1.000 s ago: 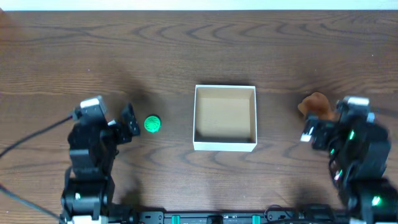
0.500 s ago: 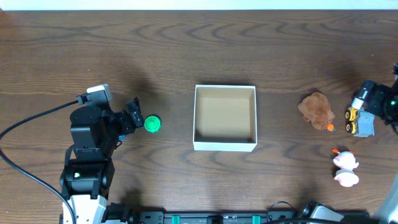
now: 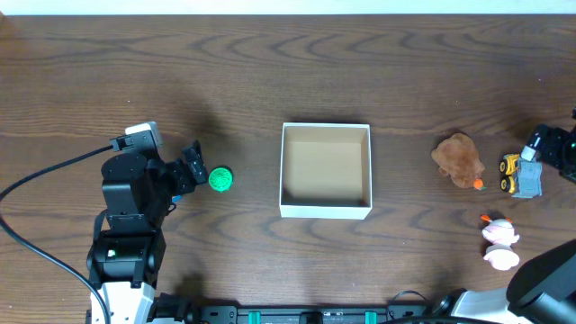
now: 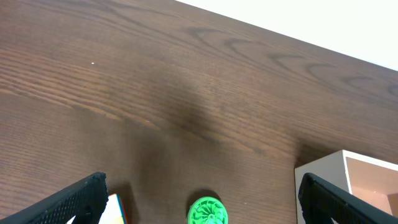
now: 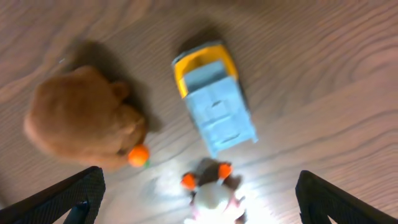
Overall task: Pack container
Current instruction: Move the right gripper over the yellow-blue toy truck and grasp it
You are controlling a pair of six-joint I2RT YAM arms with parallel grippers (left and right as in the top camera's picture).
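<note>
Your left gripper [image 3: 192, 166] has its fingers spread, with the green toy [image 3: 220, 179] just past their tips. Beyond it sits the container [image 3: 326, 211], square and shallow, with thin white walls and a tan inside. Your right gripper [image 5: 198, 179] is spread too, well apart from it.

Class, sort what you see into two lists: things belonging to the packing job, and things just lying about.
Belong to the job: container, green round toy, brown plush toy, blue-and-yellow truck, pink-and-white toy.
Just lying about: black cable.
</note>
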